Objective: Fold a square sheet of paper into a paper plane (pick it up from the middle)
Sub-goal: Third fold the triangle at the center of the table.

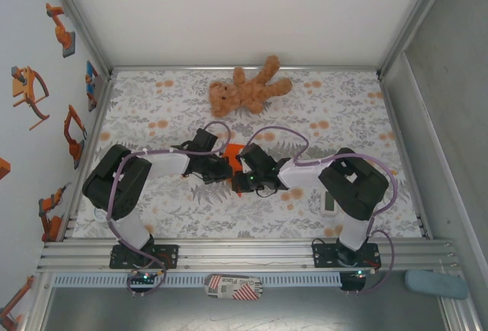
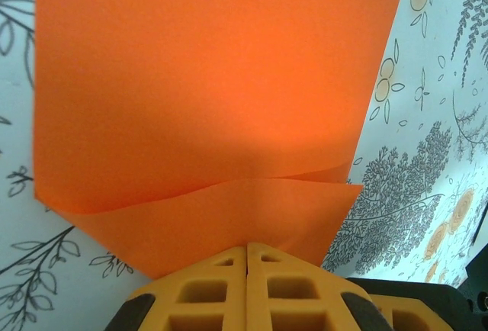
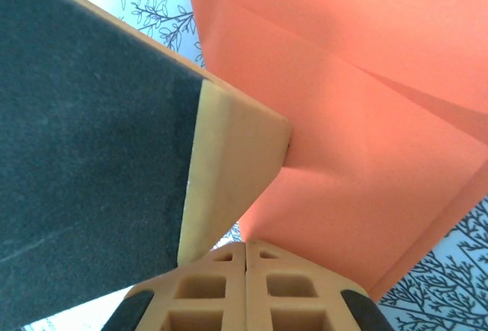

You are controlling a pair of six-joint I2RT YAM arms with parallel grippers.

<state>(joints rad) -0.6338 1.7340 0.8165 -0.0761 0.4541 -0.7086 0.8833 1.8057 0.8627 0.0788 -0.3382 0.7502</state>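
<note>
I am pinching the folded orange paper (image 1: 232,150) at mid-frame, left gripper (image 2: 246,249) and right gripper (image 3: 245,245) both clamped on its edge. Its length is running up the left wrist view, with the teddy bear (image 1: 248,89) lying above.

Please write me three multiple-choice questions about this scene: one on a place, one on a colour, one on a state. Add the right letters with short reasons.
1. Where does the teddy bear lie? A) at the far side of the table; B) at the near edge; C) off the table.
2. What colour is the paper? A) white; B) blue; C) orange.
3. How is the left tool? A) wide open; B) shut, tips at the paper's edge; C) shut on the bear.
Answers: 1 A, the top view shows it at the far edge; 2 C, both wrist views show orange; 3 B, its fingers press together where the paper ends.
</note>
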